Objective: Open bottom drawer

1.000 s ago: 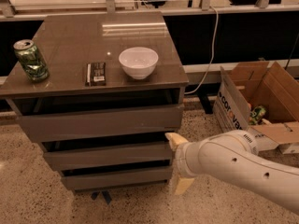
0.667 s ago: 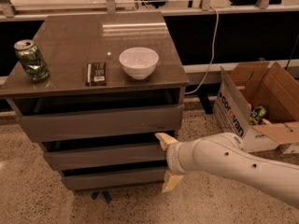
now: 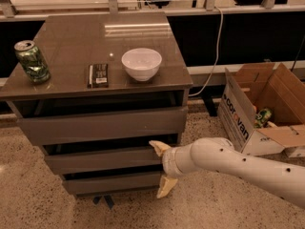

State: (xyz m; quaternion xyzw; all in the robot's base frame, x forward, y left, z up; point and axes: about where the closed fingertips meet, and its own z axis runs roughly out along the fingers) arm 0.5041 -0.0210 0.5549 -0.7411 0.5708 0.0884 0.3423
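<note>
My claw (image 3: 163, 167) hung below the counter's (image 3: 71, 37) front right corner, at the right end of the drawer fronts. Its two fingers were spread wide, one above the other, and they held nothing. The upper finger (image 3: 159, 148) lay at the right end of the middle drawer (image 3: 102, 159). The lower one pointed down just beside the right end of the bottom drawer (image 3: 114, 182); I could not tell whether it touched. That drawer sat lowest under the counter's front edge, a plain flat front with a dark gap above it. My white arm (image 3: 238, 168) ran off past the counter's right edge. Up top, a white bowl (image 3: 141, 63) stood near the front right corner and a dark packet (image 3: 98, 75) lay by the middle of the front edge. A green can (image 3: 32, 61) stood at the left edge. A cardboard box (image 3: 257, 109) sat on the floor, well beyond the right edge.
</note>
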